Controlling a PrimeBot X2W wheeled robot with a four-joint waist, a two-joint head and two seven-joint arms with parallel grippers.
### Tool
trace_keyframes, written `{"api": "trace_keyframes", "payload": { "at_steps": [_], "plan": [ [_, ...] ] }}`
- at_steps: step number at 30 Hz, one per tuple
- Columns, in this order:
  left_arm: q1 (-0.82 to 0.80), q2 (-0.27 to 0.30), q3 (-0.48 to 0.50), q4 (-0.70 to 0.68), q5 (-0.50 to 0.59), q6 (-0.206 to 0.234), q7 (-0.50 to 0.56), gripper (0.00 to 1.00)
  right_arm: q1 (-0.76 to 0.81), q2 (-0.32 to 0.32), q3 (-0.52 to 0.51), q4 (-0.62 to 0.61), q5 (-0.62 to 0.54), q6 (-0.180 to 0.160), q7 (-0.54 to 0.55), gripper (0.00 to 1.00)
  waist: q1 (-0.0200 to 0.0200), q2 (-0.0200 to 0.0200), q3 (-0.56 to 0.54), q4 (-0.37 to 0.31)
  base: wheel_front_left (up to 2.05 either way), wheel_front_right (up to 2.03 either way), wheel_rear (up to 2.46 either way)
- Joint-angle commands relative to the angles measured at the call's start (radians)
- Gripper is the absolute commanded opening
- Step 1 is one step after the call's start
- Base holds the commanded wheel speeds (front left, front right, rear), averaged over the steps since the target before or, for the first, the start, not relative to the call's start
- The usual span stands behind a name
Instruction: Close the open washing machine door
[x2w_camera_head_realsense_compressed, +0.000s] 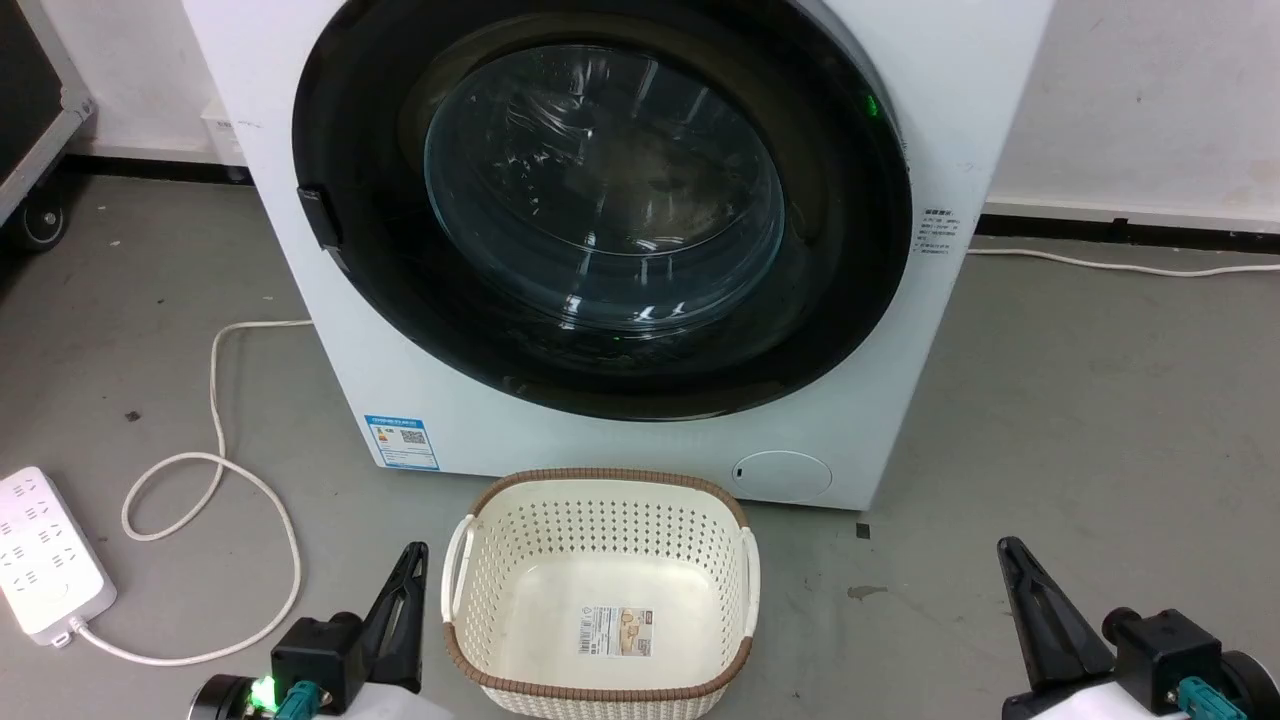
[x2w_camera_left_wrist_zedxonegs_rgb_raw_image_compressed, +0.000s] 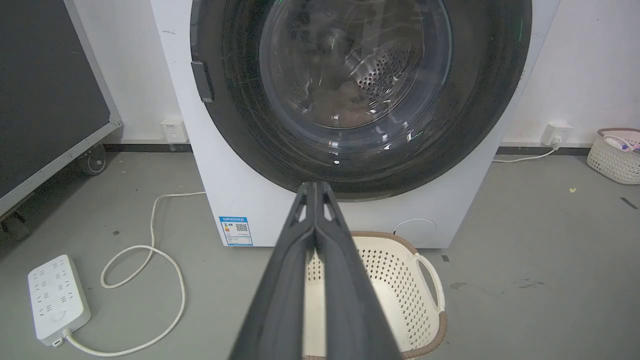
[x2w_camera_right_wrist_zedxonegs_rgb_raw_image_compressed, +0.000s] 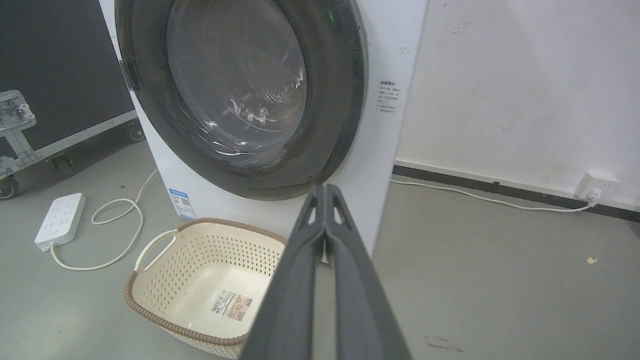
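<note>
1. Nearest you, your left hand (x2w_camera_head_realsense_compressed: 412, 560) sat low at your left and your right hand (x2w_camera_head_realsense_compressed: 1012, 560) low at your right. Each was clenched, fingers pressed together, grasping nothing.
2. Between them, on the floor, stood the cream basket (x2w_camera_head_realsense_compressed: 600, 480), just in front of the washing machine (x2w_camera_head_realsense_compressed: 420, 400).
3. Beyond the basket, the washing machine door (x2w_camera_head_realsense_compressed: 850, 250) lay straight ahead of both hands and higher than them, its round face turned toward you.
4. The dark hinge was on the door's left edge, so your right hand was the nearer one to the side that swings.
5. From the right wrist view, the black rim's right side stood off the white front. I judged the door ajar, needing a forward press on its right side.
</note>
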Motion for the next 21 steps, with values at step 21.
{"api": "trace_keyframes", "payload": {
  "at_steps": [21],
  "plan": [
    [-0.020, -0.008, 0.012, -0.040, 0.026, 0.029, 0.055, 0.00, -0.034, 0.003, 0.011, -0.024, -0.007, -0.001, 0.055, 0.00, -0.0001, 0.0000, 0.007, -0.011, 0.00, 0.00, 0.00]
  ]
}}
